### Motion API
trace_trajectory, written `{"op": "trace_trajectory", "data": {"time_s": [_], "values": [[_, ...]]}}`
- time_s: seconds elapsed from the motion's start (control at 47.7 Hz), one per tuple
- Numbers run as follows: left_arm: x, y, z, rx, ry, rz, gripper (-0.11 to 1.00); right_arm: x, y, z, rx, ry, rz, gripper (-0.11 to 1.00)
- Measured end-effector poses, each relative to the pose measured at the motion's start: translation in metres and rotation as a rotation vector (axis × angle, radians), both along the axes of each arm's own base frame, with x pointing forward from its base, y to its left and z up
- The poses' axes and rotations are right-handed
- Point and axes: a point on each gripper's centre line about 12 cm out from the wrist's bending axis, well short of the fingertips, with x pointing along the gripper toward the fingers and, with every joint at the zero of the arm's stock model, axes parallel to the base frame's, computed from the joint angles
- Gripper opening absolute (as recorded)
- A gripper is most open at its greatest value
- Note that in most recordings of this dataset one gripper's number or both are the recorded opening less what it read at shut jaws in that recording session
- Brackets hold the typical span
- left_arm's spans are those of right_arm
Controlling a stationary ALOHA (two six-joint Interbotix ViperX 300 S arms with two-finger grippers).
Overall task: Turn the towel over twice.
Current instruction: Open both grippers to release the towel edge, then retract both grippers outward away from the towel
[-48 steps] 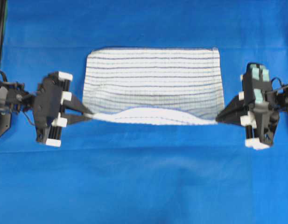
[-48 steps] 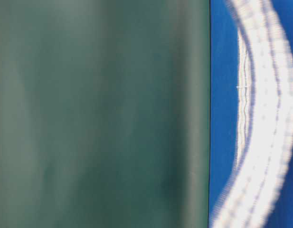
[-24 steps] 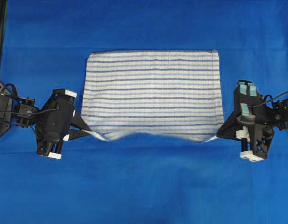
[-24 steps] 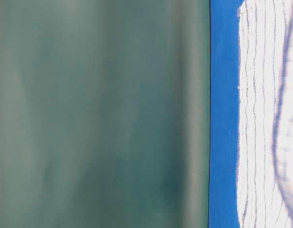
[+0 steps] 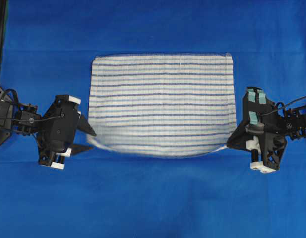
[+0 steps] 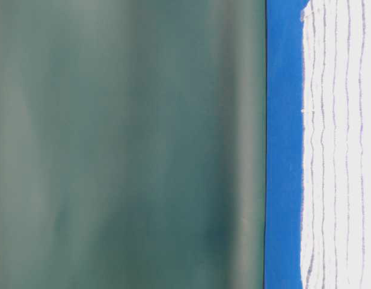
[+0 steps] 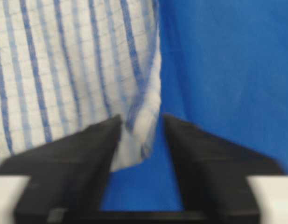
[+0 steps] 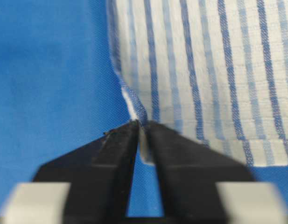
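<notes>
Towel (image 5: 162, 101) lies spread nearly flat in the middle of the overhead view on the worktop (image 5: 153, 198) with its blue covering, stripes running left to right, its lower edge bowed slightly downward and blurred. In the table-level view the towel (image 6: 341, 144) fills the right side of the frame, with a band of blue covering beside it and a dull green backdrop (image 6: 125, 144) taking the rest.

At the lower left corner of the towel in the overhead view sits the left pincer (image 5: 88, 140), its two dark fingers spread apart. The left wrist view shows the left pincer (image 7: 140, 128) with a clear gap between its fingers (image 7: 94, 140); the towel's corner (image 7: 134, 140) hangs loose in that gap, touching the left-hand finger at most, not clamped.

At the lower right corner of the towel in the overhead view is the right pincer (image 5: 232, 145), tips meeting the cloth's corner. In the right wrist view the right pincer (image 8: 143, 128) has its fingers (image 8: 115, 149) close together with only a thin slit between them, and the towel's hemmed corner (image 8: 144, 144) sits pinched in that slit.
</notes>
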Motion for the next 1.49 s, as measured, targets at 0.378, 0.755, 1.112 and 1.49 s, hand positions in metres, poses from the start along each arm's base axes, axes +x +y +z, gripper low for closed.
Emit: {"op": "trace_trajectory", "data": {"time_s": [0.378, 0.755, 1.112, 1.49], "values": [[-0.002, -0.008, 0.016, 0.002, -0.027, -0.035, 0.71, 0.000, 0.000, 0.010, -0.019, -0.037, 0.026, 0.62], [-0.003, 0.010, 0.067, -0.021, -0.210, 0.026, 0.71, -0.011, -0.040, 0.076, -0.144, -0.307, -0.016, 0.62], [-0.026, 0.023, 0.111, -0.043, -0.395, 0.066, 0.71, -0.036, -0.067, 0.126, -0.203, -0.506, -0.116, 0.62], [-0.027, 0.045, 0.112, -0.026, -0.411, 0.155, 0.71, -0.032, -0.084, 0.116, -0.227, -0.450, -0.183, 0.62]]}}
